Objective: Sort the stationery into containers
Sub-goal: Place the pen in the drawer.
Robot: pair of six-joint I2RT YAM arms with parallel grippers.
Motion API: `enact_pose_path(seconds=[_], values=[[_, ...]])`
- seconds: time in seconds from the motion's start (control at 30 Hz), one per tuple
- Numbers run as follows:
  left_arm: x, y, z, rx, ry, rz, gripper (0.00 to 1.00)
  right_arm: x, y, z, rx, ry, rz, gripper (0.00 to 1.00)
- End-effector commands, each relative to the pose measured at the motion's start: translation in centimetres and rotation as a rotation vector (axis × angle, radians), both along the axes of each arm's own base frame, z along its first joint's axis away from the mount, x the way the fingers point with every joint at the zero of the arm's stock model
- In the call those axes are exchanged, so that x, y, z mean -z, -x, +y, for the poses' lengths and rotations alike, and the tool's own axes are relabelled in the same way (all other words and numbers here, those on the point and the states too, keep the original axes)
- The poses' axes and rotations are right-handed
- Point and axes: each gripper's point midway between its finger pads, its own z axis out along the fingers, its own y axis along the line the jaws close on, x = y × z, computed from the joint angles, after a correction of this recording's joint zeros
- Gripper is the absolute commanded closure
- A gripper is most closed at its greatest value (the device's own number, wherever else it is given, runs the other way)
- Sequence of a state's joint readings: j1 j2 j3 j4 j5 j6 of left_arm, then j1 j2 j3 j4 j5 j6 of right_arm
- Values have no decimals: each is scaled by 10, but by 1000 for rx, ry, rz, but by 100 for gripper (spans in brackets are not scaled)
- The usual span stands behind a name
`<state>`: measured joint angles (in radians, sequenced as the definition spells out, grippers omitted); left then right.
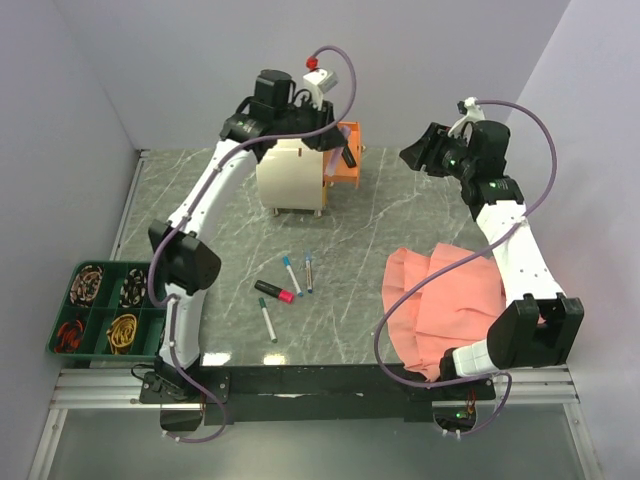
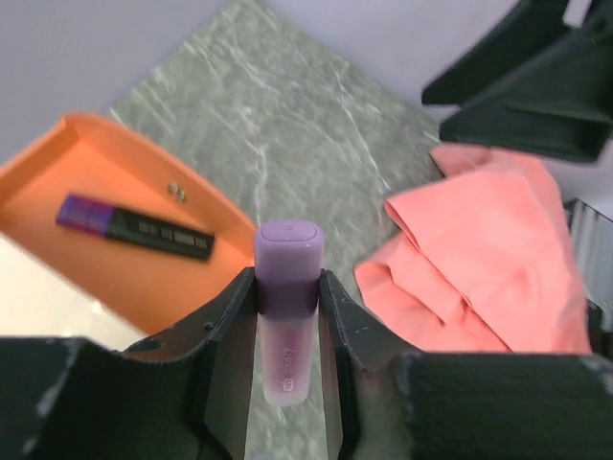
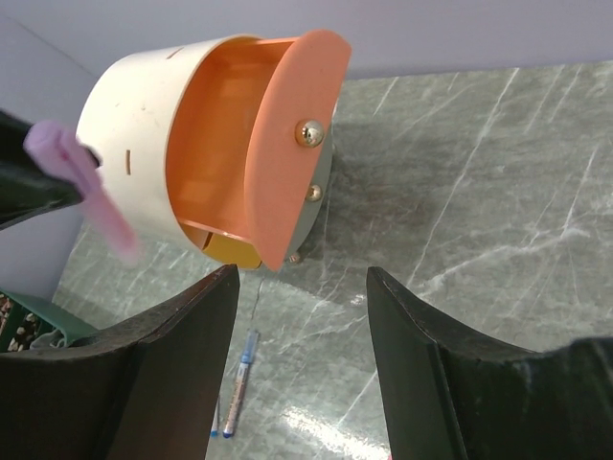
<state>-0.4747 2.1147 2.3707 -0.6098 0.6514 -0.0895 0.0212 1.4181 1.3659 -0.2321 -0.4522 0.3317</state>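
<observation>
**Purple marker pinched over the open drawer**

The left end effector (image 2: 287, 287) is pressed onto a purple marker (image 2: 288, 251), one finger on each side of its barrel, cap pointing away from the wrist. It hangs just beside the rim of an orange drawer (image 2: 57, 163) pulled out of the cream cabinet (image 3: 134, 105), which stands near the far edge of the worktop (image 1: 400, 200). A black-and-purple marker (image 2: 134, 226) lies flat inside that drawer. The right end effector (image 3: 302, 273) is partly open and holds nothing, facing the drawer front and its brass knob (image 3: 307, 133) from well apart. In the middle of the worktop, toward the near edge, lie a black-and-pink marker (image 1: 275, 291), two white pens (image 1: 292, 275) with blue caps and a lone pen (image 1: 268, 320). A salmon cloth (image 1: 450, 300) is heaped at the near right corner, and a green tray (image 1: 60, 320) sits by the near left corner.
</observation>
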Motion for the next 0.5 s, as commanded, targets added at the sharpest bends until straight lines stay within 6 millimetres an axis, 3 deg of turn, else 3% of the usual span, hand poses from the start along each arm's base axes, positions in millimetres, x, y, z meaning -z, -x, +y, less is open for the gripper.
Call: enact_pose_path(seconds=[0.0, 0.17, 0.33, 0.37, 0.47], values=[[-53, -17, -18, -43, 77, -208, 95, -19, 2, -9, 27, 7, -76, 36], [-25, -44, -16, -137, 32, -183, 96, -11, 2, -9, 27, 6, -60, 36], [-12, -63, -15, -201, 15, -185, 98, -5, 1, -8, 26, 3, -50, 36], [-6, -68, -14, -217, 9, -183, 98, -5, -1, -19, 51, 3, -48, 36], [1, -78, -13, -238, 11, -183, 97, -4, -3, -22, 57, 5, -47, 36]])
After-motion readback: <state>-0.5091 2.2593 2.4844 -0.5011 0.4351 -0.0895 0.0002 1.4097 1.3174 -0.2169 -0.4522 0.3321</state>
